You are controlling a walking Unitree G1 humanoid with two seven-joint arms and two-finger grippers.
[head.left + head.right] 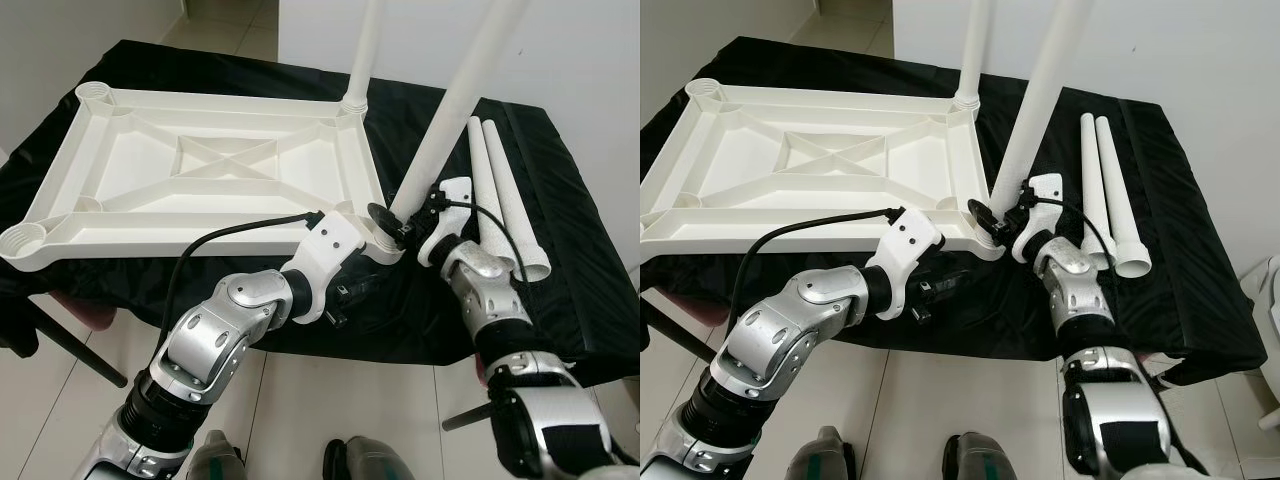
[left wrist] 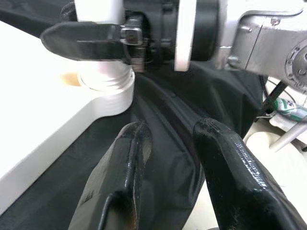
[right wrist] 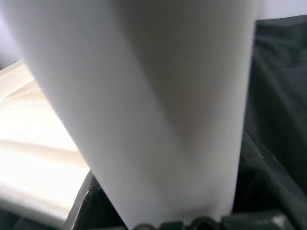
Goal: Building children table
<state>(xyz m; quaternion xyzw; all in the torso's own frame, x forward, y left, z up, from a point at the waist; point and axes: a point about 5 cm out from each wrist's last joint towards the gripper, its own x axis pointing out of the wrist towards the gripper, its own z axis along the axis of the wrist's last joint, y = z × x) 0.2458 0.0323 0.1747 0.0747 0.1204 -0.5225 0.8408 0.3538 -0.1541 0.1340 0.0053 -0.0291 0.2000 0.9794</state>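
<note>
Right end effector clamped on white table leg at tabletop corner socket. Left end effector fingers parted, empty, over black-draped surface, forearm bent inward.

One white tabletop lies upside down on one black cloth. Four white legs in total: two stand in the tabletop's corner sockets, the far leg and the near leg; two loose legs lie beside the tabletop.
</note>
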